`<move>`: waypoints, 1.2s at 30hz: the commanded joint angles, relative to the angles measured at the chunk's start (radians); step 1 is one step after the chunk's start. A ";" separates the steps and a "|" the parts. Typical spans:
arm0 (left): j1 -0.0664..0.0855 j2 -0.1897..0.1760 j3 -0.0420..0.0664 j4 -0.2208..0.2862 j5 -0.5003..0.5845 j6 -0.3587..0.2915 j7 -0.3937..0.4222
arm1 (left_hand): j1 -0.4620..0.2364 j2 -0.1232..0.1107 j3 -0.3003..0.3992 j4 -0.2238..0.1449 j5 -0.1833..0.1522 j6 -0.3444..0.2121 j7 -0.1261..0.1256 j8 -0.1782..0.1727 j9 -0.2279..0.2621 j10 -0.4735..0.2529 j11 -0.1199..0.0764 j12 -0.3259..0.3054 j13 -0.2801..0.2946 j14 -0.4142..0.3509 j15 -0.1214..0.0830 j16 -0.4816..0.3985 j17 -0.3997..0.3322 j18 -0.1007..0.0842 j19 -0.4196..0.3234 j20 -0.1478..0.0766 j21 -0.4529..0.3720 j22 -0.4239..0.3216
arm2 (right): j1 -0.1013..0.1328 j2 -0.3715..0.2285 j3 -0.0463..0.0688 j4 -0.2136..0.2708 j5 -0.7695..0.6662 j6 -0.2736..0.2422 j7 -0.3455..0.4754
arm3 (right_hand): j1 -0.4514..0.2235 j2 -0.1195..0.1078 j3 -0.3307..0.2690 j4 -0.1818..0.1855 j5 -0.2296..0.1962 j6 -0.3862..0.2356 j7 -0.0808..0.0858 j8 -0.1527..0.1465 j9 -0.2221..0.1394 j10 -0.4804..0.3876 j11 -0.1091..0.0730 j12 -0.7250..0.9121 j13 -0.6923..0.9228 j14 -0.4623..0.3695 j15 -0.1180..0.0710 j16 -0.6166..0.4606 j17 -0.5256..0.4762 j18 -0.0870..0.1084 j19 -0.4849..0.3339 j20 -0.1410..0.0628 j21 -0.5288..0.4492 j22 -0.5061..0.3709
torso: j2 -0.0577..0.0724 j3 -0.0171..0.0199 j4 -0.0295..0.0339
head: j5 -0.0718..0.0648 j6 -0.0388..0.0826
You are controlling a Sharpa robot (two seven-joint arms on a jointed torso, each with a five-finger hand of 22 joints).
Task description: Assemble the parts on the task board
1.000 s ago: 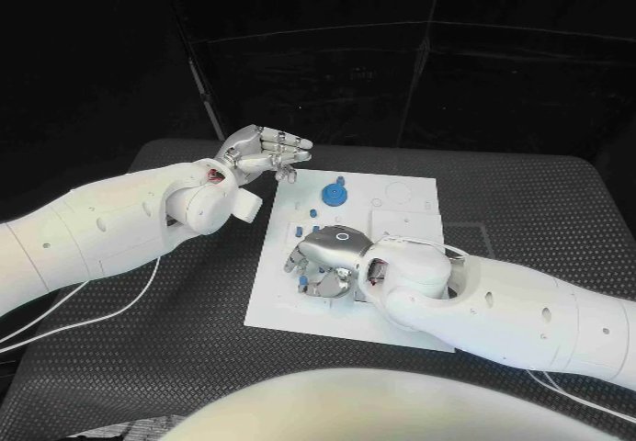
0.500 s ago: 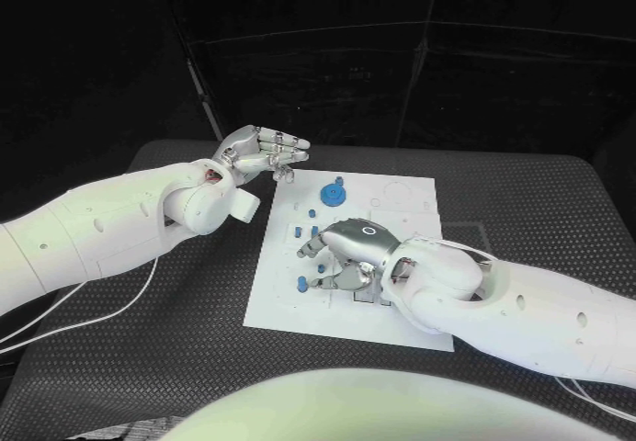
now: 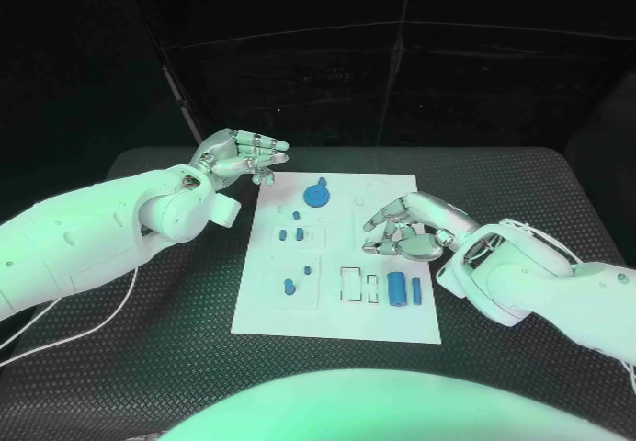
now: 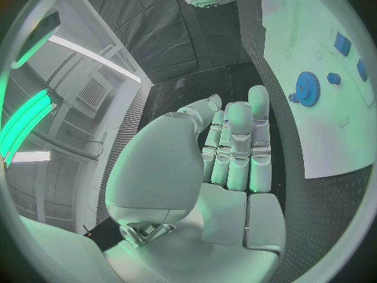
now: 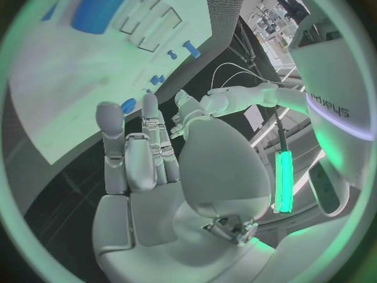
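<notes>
Since half a second ago, the right hand (image 3: 408,228) has lifted off the lower middle of the task board (image 3: 339,322) and now sits over the board's right edge, uncovering the parts it had been hiding. Camera view has also shifted, so the board's apparent slide is not a move of the board.

Left to right: the left hand (image 3: 236,154) hovers above the table (image 3: 159,303) just beyond the board's far left corner, fingers stretched out nearly straight side by side, holding nothing; the left wrist view confirms an empty palm (image 4: 228,170). On the board, a blue gear (image 3: 315,194) stands near the far edge. Small blue pieces (image 3: 294,233) lie below it, and another small piece (image 3: 290,288) sits lower left. Further right, a blue cylinder (image 3: 396,288) lies in a slot beside a thin blue bar (image 3: 416,290). The right hand's fingers are bent and slightly apart, gripping nothing.
</notes>
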 commanded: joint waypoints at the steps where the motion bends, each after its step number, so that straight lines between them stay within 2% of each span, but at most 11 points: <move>1: 0.001 -0.001 0.000 0.006 0.004 -0.001 0.013 | -0.005 0.010 -0.003 -0.004 -0.005 0.000 0.003 0.006 -0.001 -0.004 -0.001 0.007 0.000 -0.008 0.000 -0.003 -0.002 0.014 -0.001 0.002 -0.004 -0.002 | 0.000 -0.033 0.002 0.008 0.173 -0.008 -0.135 | -0.031 -0.011 -0.043 0.032 0.076 0.036 -0.027 0.040 0.016 0.090 -0.026 0.353 0.373 0.053 -0.026 0.047 0.084 -0.027 0.045 -0.026 0.056 0.083 | -0.004 -0.0023 -0.0059 | -0.034 0.000; 2: 0.001 -0.001 0.000 0.007 0.004 -0.001 0.013 | -0.005 0.010 -0.003 -0.004 -0.005 0.000 0.003 0.006 -0.001 -0.004 -0.001 0.007 0.000 -0.008 0.000 -0.003 -0.002 0.014 -0.001 0.002 -0.004 -0.002 | 0.000 -0.043 0.002 0.006 0.171 -0.004 -0.165 | -0.040 -0.009 -0.061 0.044 0.076 0.044 -0.031 0.057 0.024 0.112 -0.033 0.531 0.582 0.058 -0.029 0.067 0.127 -0.032 0.052 -0.030 0.069 0.102 | -0.005 -0.0030 -0.0067 | -0.040 0.000; 3: 0.001 -0.002 0.000 0.009 0.004 -0.001 0.013 | -0.005 0.010 -0.003 -0.004 -0.005 0.000 0.003 0.006 -0.001 -0.004 -0.001 0.007 0.000 -0.008 0.000 -0.003 -0.002 0.014 -0.001 0.002 -0.004 -0.002 | 0.000 -0.052 0.002 0.006 0.164 -0.001 -0.192 | -0.030 -0.007 -0.085 0.053 0.076 0.035 -0.042 0.077 0.036 0.107 -0.037 0.674 0.745 0.060 -0.028 0.087 0.164 -0.033 0.057 -0.037 0.080 0.116 | -0.006 -0.0037 -0.0075 | -0.046 0.000; 5: 0.001 -0.004 0.000 0.012 0.004 -0.001 0.014 | -0.005 0.010 -0.003 -0.004 -0.005 0.000 0.003 0.006 -0.001 -0.004 -0.001 0.007 0.000 -0.008 0.000 -0.003 -0.002 0.014 -0.001 0.002 -0.004 -0.002 | -0.001 -0.067 0.002 0.009 0.142 0.005 -0.240 | -0.031 0.008 -0.116 0.079 0.076 0.028 -0.042 0.110 0.056 0.105 -0.034 0.816 0.919 0.065 -0.030 0.110 0.215 -0.039 0.063 -0.033 0.094 0.137 | -0.006 -0.0035 -0.0111 | -0.050 0.000; 7: 0.001 -0.006 -0.001 0.012 0.004 -0.001 0.015 | -0.005 0.010 -0.003 -0.004 -0.005 0.000 0.003 0.006 -0.001 -0.004 -0.001 0.007 0.000 -0.008 0.000 -0.003 -0.002 0.014 -0.001 0.002 -0.004 -0.002 | -0.005 -0.079 0.001 0.017 0.114 0.011 -0.278 | -0.032 0.015 -0.148 0.103 0.077 0.016 -0.037 0.139 0.075 0.108 -0.032 0.889 1.018 0.068 -0.032 0.124 0.250 -0.041 0.069 -0.030 0.106 0.157 | -0.007 -0.0021 -0.0151 | -0.052 0.000; 10: 0.001 -0.007 -0.001 0.013 0.004 -0.002 0.015 | -0.005 0.010 -0.003 -0.004 -0.005 0.000 0.003 0.006 -0.001 -0.004 -0.001 0.007 0.000 -0.008 0.000 -0.003 -0.002 0.014 -0.001 0.002 -0.004 -0.002 | -0.024 -0.096 0.001 0.041 0.061 0.026 -0.332 | -0.035 0.011 -0.181 0.132 0.077 0.002 -0.036 0.166 0.093 0.111 -0.032 0.922 1.065 0.071 -0.031 0.135 0.277 -0.043 0.074 -0.030 0.117 0.173 | -0.009 -0.0019 -0.0213 | -0.053 0.000; 14: 0.001 -0.008 -0.002 0.014 0.004 -0.001 0.016 | -0.007 0.010 -0.004 -0.003 -0.005 0.001 0.002 0.007 0.000 -0.003 -0.001 0.008 0.001 -0.008 0.000 -0.002 -0.001 0.014 -0.001 0.002 -0.004 -0.002 | -0.047 -0.106 0.001 0.066 -0.007 0.058 -0.392 | -0.043 -0.002 -0.215 0.174 0.068 -0.014 -0.037 0.192 0.112 0.115 -0.032 0.943 1.099 0.074 -0.029 0.144 0.301 -0.044 0.080 -0.030 0.127 0.191 | -0.012 -0.0048 -0.0260 | -0.060 0.000; 20: 0.001 -0.007 -0.002 0.014 0.005 0.000 0.016 | -0.007 0.010 -0.004 -0.003 -0.005 0.001 0.002 0.007 0.000 -0.003 -0.001 0.008 0.001 -0.008 0.000 -0.002 -0.001 0.014 -0.001 0.002 -0.004 -0.002 | -0.086 -0.104 0.001 0.093 -0.078 0.085 -0.438 | -0.058 -0.007 -0.233 0.181 0.063 -0.018 -0.040 0.222 0.131 0.119 -0.034 0.954 1.119 0.078 -0.030 0.153 0.326 -0.047 0.086 -0.031 0.137 0.209 | -0.015 -0.0077 -0.0283 | -0.064 0.000; 23: 0.000 -0.006 -0.002 0.011 0.005 0.002 0.016 | -0.008 0.010 -0.004 -0.002 -0.005 0.002 0.002 0.007 0.000 -0.003 -0.001 0.009 0.001 -0.008 0.000 -0.002 -0.001 0.014 -0.001 0.002 -0.005 -0.002 | -0.101 -0.095 0.001 0.105 -0.116 0.090 -0.456 | -0.065 -0.009 -0.239 0.181 0.063 -0.021 -0.043 0.243 0.145 0.121 -0.037 0.958 1.128 0.080 -0.031 0.157 0.336 -0.048 0.090 -0.032 0.143 0.218 | -0.016 -0.0063 -0.0292 | -0.067 0.000; 31: -0.001 -0.006 -0.002 0.008 0.005 0.005 0.015 | -0.009 0.010 -0.005 -0.002 -0.005 0.002 0.002 0.007 0.000 -0.003 -0.001 0.009 0.001 -0.007 0.000 -0.002 -0.001 0.014 -0.001 0.002 -0.005 -0.002 | -0.110 -0.081 0.001 0.107 -0.159 0.103 -0.475 | -0.068 -0.011 -0.243 0.182 0.063 -0.028 -0.048 0.278 0.170 0.126 -0.041 0.965 1.143 0.082 -0.034 0.162 0.349 -0.051 0.095 -0.035 0.151 0.232 | -0.015 -0.0075 -0.0276 | -0.061 0.000; 36: -0.001 -0.006 -0.002 0.007 0.005 0.007 0.013 | -0.010 0.010 -0.005 -0.001 -0.005 0.002 0.002 0.008 0.000 -0.003 -0.001 0.010 0.001 -0.008 0.000 -0.002 -0.002 0.014 -0.001 0.003 -0.005 -0.002 | -0.114 -0.070 0.001 0.100 -0.178 0.117 -0.485 | -0.070 -0.012 -0.245 0.182 0.062 -0.034 -0.050 0.294 0.183 0.127 -0.042 0.966 1.147 0.082 -0.036 0.163 0.354 -0.051 0.096 -0.036 0.154 0.236 | -0.014 -0.0072 -0.0296 | -0.061 0.000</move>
